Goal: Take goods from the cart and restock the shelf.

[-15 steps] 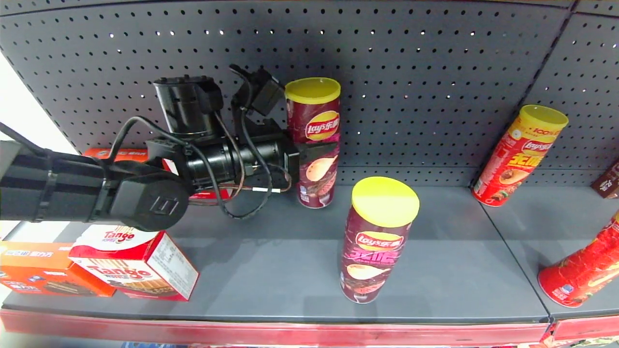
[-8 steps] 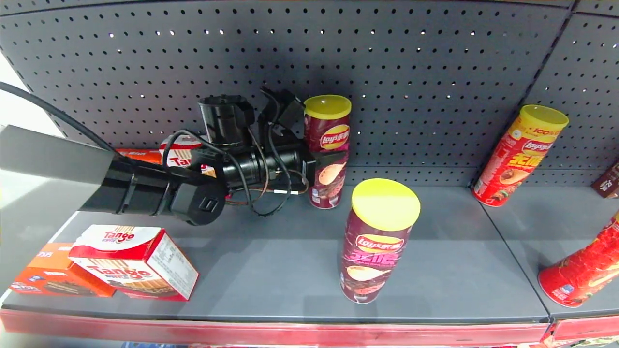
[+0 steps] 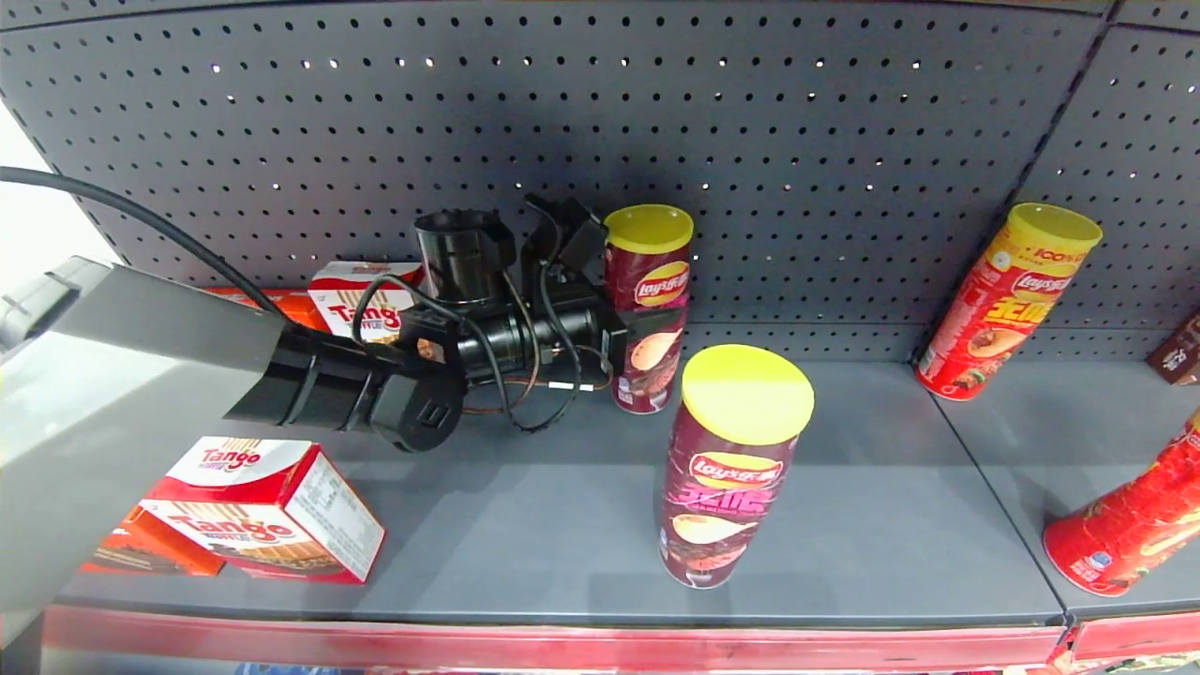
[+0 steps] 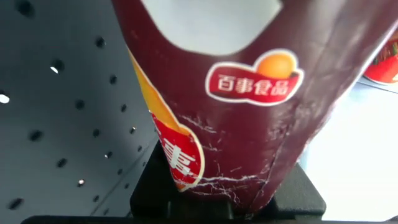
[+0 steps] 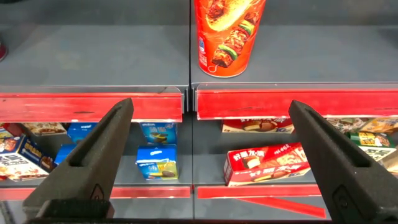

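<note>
On the shelf [image 3: 525, 534], the front can [image 3: 736, 464] stood near the edge. Behind it, slightly left, was the back can [image 3: 647, 281], near the pegboard [image 3: 750, 141]. A box [image 3: 267, 511] lay left of the front can, a leaning can [image 3: 1008, 300] behind-right.

Maroon chip can [image 3: 645, 267], yellow lid, potato-chip graphic, creased wrap on the side seen in the left wrist view [image 4: 249, 93]. Upright, clamped mid-body by left pincer [image 3: 649, 324]. Sits at back edge of shelf [image 3: 525, 525], just beside the pegboard [image 3: 750, 141]; base at deck level, contact unclear. Second maroon can [image 3: 727, 469], same look, stands upright near shelf front edge, apart from the first.
</note>
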You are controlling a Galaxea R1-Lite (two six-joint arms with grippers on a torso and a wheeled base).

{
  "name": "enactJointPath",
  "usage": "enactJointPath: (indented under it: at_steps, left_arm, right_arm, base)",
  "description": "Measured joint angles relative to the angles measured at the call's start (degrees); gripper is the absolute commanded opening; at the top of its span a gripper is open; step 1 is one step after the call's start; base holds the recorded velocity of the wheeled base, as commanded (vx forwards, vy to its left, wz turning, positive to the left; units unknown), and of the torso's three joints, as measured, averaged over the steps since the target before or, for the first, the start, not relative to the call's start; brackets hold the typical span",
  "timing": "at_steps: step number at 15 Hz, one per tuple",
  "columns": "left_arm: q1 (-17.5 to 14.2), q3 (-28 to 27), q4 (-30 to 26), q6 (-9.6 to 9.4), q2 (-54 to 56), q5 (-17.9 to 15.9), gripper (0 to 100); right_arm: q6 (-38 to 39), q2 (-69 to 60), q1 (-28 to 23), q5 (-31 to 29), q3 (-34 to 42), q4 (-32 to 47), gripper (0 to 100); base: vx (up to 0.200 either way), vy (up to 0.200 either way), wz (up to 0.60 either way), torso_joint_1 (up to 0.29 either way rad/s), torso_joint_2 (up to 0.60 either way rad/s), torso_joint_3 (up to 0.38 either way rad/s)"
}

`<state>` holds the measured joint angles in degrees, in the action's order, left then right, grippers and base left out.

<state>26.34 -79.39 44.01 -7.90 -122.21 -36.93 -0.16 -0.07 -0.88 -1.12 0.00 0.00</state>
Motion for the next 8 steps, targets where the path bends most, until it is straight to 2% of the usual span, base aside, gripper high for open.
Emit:
enactJointPath:
  at_steps: [8]
  left_arm:
    - [1.0, 1.3, -0.2, 0.0, 0.1, -0.3, 0]
  right_arm:
    - [0.0, 0.0, 0.0, 0.0, 0.0, 0.0, 100]
  base:
    - [0.0, 0.0, 0.0, 0.0, 0.0, 0.0]
